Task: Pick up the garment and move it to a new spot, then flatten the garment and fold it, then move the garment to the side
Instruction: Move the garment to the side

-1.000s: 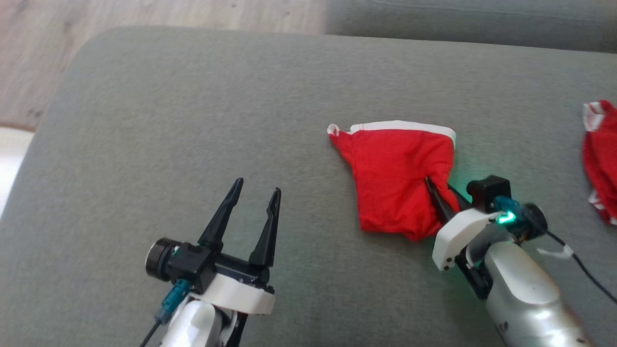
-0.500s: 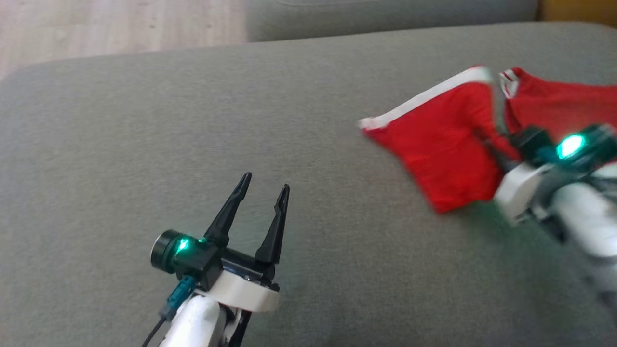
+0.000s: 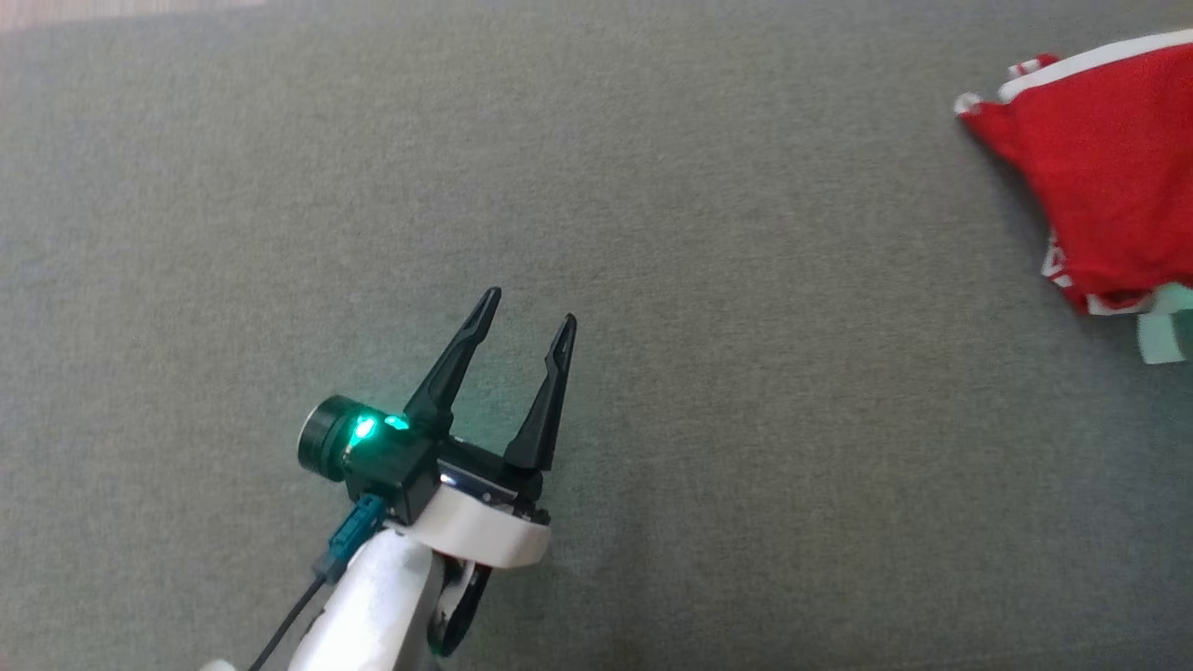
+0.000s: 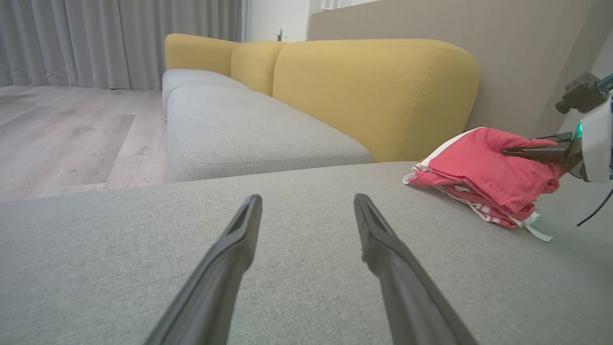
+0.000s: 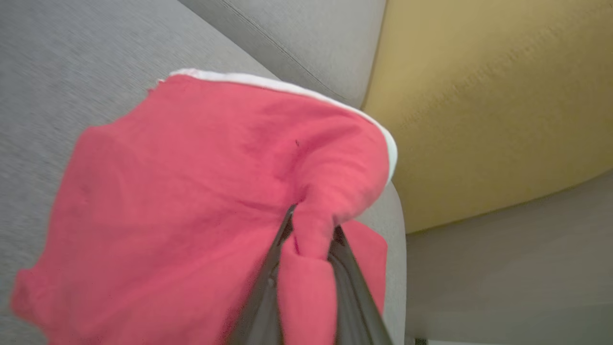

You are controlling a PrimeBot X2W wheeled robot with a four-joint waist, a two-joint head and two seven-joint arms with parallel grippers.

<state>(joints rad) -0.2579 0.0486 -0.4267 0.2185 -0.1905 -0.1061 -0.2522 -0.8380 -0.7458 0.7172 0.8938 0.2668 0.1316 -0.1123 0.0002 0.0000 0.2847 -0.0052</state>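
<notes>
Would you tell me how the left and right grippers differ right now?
The left gripper has its jaws wide open; the right gripper has them shut. The left gripper holds nothing; the right gripper pinches the red garment. The left gripper hangs over the grey cushion; the right gripper is near the yellow backrest. Both have two long dark fingers.

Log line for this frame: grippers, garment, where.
left gripper: open, empty, above grey cushion | right gripper: shut on red garment | garment: at cushion's right end, near yellow backrest

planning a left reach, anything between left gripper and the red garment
Just bare grey cushion between left gripper and red garment, seen in the head view.
</notes>
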